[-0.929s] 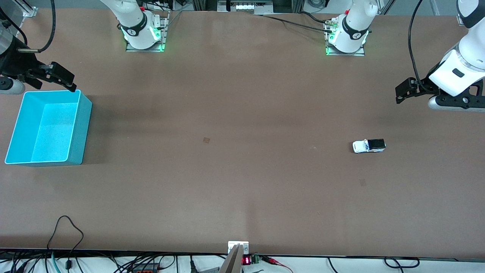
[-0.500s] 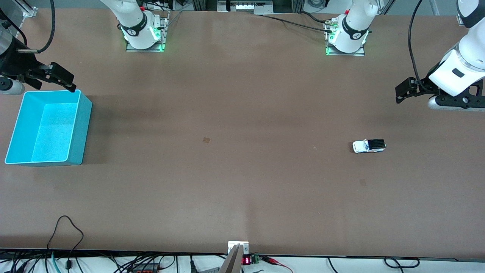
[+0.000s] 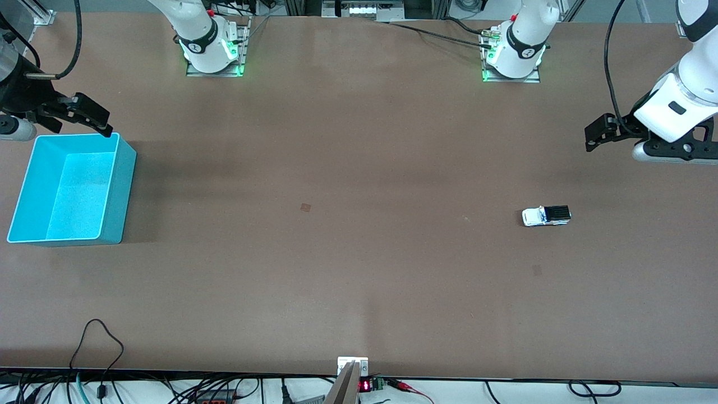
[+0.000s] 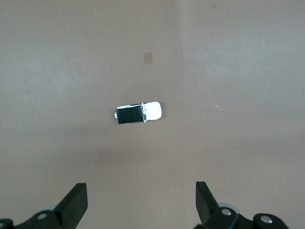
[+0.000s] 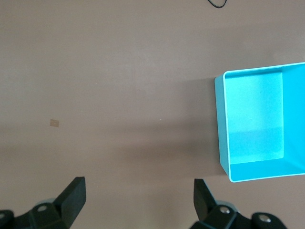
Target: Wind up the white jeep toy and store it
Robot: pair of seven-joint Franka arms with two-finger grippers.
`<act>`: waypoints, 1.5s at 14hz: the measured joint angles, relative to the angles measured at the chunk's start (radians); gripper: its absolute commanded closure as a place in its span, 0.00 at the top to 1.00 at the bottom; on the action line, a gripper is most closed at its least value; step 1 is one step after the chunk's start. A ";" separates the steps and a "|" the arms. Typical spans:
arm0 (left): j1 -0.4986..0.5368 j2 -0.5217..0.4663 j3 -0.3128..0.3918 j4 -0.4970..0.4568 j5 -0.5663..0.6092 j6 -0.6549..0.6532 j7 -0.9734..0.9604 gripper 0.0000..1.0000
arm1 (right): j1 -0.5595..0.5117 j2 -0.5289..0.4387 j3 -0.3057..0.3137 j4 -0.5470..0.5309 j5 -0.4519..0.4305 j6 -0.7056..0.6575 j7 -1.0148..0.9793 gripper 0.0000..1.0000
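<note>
The right end effector (image 3: 84,115) is held w/ fingers spread wide and empty, up in the air over the table (image 3: 359,280) edge just beside the cyan bin (image 3: 115,185), which is placed at the right arm's end of the table. The white jeep toy (image 3: 546,216) is seen on its wheels on the bare table toward the left arm's end, well apart from the bin. The left end effector (image 3: 603,134) is also wide open w/ nothing gripped, raised over the table near the jeep but not touching it.
</note>
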 measured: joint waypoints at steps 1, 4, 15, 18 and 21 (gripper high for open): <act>0.000 0.000 0.000 0.000 0.000 -0.008 0.000 1.00 | 0.000 0.000 0.000 0.000 0.000 0.000 0.000 1.00; 0.000 0.000 0.000 0.000 0.000 -0.029 0.000 1.00 | 0.000 0.000 0.000 0.000 0.000 0.000 0.000 1.00; -0.007 0.058 -0.007 0.029 0.000 -0.093 0.164 1.00 | -0.001 0.000 0.000 0.000 0.000 0.001 0.000 1.00; -0.016 0.071 -0.026 0.029 0.000 -0.106 0.306 1.00 | -0.001 0.000 -0.001 0.000 0.000 0.001 0.000 1.00; -0.026 0.094 -0.030 0.028 0.000 -0.127 0.437 1.00 | -0.002 0.000 -0.001 0.000 0.000 0.001 0.000 1.00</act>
